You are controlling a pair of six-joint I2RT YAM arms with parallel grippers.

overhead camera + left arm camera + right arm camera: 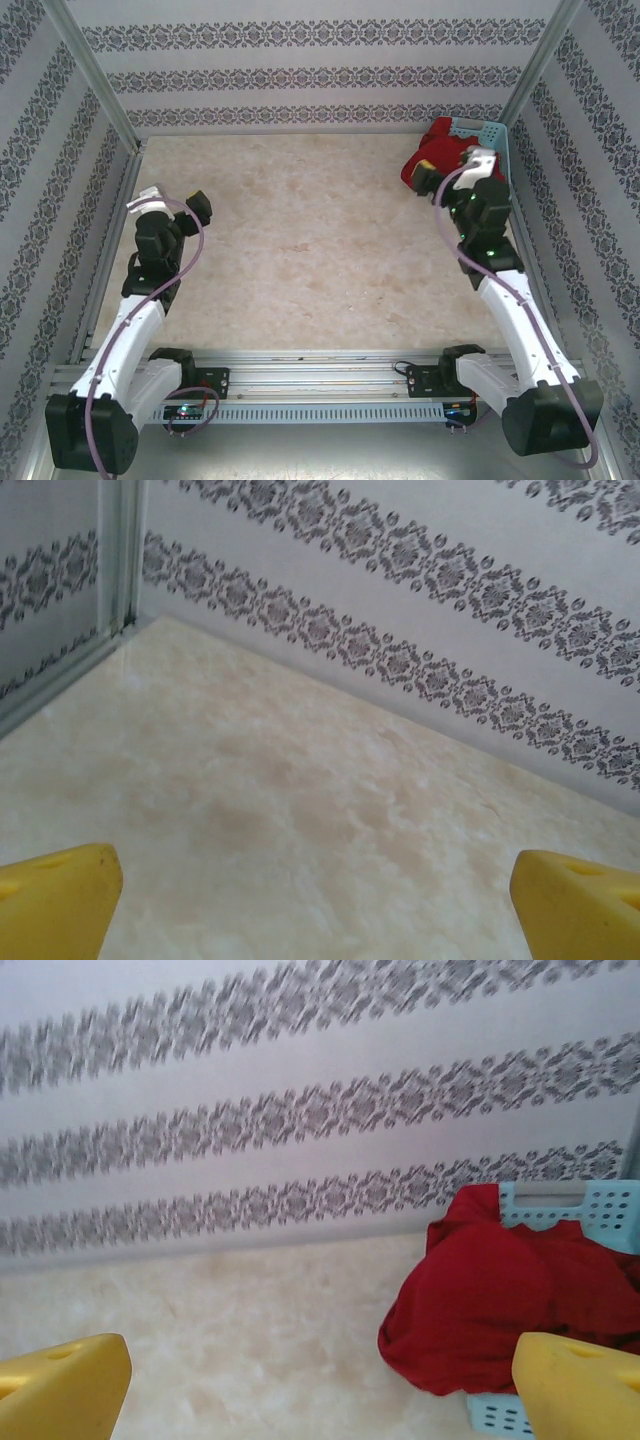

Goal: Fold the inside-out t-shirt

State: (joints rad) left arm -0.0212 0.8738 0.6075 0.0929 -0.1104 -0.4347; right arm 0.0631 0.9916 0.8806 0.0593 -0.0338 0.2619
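From the top camera I judge that the task is hardly begun. The red t-shirt (432,152) lies bunched, hanging over the left rim of the light blue basket (497,131) in the far right corner of the bench (320,260). Nothing is spread or folded, so taking it out, laying it flat and folding it all remain. My right arm reaches toward that corner, and the right fingers (428,178) are still well above and short of the cloth. The left arm is bent near the left edge, its left fingers (198,207) over bare bench.

In the left wrist camera the left fingers (55,900) stand wide apart, grasping nothing.

In the right wrist camera the right fingers (60,1385) are also released. The t-shirt (480,1300) is ahead of the right-hand finger and spills from the basket (600,1205).
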